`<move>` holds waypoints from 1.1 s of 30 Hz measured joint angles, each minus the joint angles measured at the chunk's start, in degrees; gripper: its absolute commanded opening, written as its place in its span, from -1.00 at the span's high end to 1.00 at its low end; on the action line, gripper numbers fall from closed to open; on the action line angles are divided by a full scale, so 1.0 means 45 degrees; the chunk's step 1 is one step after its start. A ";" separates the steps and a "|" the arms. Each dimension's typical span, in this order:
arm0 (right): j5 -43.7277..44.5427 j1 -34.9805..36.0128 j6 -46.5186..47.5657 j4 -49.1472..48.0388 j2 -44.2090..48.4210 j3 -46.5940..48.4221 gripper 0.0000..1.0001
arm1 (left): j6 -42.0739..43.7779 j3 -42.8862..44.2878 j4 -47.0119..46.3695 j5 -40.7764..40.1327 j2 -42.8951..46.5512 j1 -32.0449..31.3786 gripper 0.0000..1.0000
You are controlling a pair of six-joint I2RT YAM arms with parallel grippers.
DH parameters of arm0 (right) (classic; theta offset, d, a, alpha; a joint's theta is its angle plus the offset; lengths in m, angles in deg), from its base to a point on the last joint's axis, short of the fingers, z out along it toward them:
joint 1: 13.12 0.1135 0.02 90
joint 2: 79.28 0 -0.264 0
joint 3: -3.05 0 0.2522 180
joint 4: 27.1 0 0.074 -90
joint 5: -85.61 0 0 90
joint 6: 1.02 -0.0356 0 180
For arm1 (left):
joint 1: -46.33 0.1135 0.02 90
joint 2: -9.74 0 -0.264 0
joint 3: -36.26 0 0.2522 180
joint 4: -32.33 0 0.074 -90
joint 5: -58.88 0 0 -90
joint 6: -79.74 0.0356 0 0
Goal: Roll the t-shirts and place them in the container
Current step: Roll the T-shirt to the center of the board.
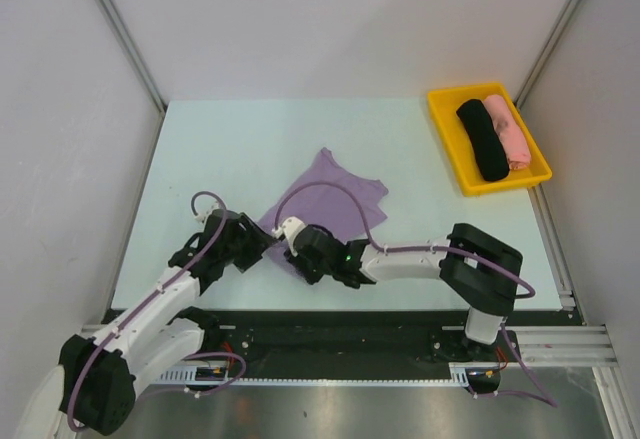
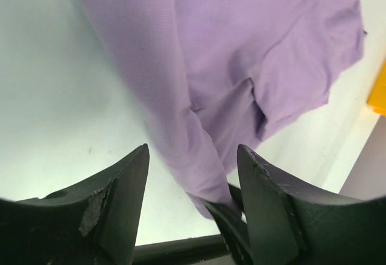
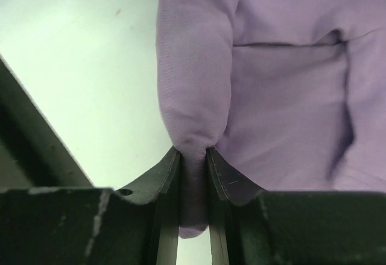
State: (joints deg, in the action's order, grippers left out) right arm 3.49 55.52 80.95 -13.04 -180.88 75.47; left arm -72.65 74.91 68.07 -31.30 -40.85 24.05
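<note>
The lavender t-shirt (image 1: pixel 335 194) lies crumpled in the middle of the table, partly folded over itself. Both grippers meet at its near left corner. My right gripper (image 3: pixel 193 151) is shut on a thick fold of the t-shirt (image 3: pixel 283 96), and the cloth pokes out behind the pads. My left gripper (image 2: pixel 193 156) is open, with its fingers standing wide on either side of the same folded edge of the t-shirt (image 2: pixel 241 47) and not touching it. In the top view the left gripper (image 1: pixel 262 246) and the right gripper (image 1: pixel 292 244) are almost in contact.
A yellow tray (image 1: pixel 445 129) stands at the back right with a rolled black cloth (image 1: pixel 483 141) and a rolled pink cloth (image 1: pixel 510 131) in it. White walls close in the left, right and far sides. The right arm's link (image 1: pixel 400 259) stretches along the near edge.
</note>
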 measured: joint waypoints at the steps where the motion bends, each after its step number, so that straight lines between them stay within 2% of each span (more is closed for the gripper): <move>1: -0.0826 -0.0437 -0.0277 -0.0063 0.0000 -0.0063 0.54 | 0.0039 0.0005 0.0000 0.0034 0.0170 0.0010 -0.25; 4: -0.2739 -0.1438 -0.0967 -0.0311 0.0000 -0.0291 0.55 | 0.0301 0.0024 -0.0029 0.0141 0.0525 0.0019 -0.05; 5: -0.3269 -0.1685 -0.1195 -0.0403 0.0000 -0.0350 0.55 | 0.0364 0.0024 -0.0058 0.0165 0.0559 0.0024 0.08; 9: -0.5508 -0.2909 -0.2225 -0.0957 -0.0126 -0.0699 0.50 | 0.0670 0.0024 -0.0427 0.0389 0.0520 0.0044 0.39; 11: -0.6154 -0.3288 -0.2603 -0.1175 -0.0243 -0.0840 0.50 | 0.0879 0.0024 -0.0889 0.0544 0.0306 0.0044 0.56; 14: -0.6883 -0.3687 -0.3065 -0.1365 -0.0457 -0.0918 0.51 | 0.1059 0.0024 -0.1549 0.0835 -0.0277 0.0044 0.70; 20: -0.7470 -0.3837 -0.3541 -0.1579 -0.0636 -0.0937 0.49 | 0.1219 0.0024 -0.2846 0.1277 -0.1617 0.0044 0.79; 27: -0.7383 -0.3959 -0.3866 -0.1549 -0.0627 -0.0986 0.07 | 0.1214 0.0024 -0.4036 0.1418 -0.3167 0.0044 0.83; 33: -0.5527 -0.3628 -0.3623 -0.0544 0.0534 -0.1093 -0.22 | 0.1209 0.0019 -0.5013 0.1428 -0.4289 0.0044 0.84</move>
State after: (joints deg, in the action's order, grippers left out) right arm -21.39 39.19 64.65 -15.49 -178.48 70.55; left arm -67.21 75.00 45.51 -24.88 -60.15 24.24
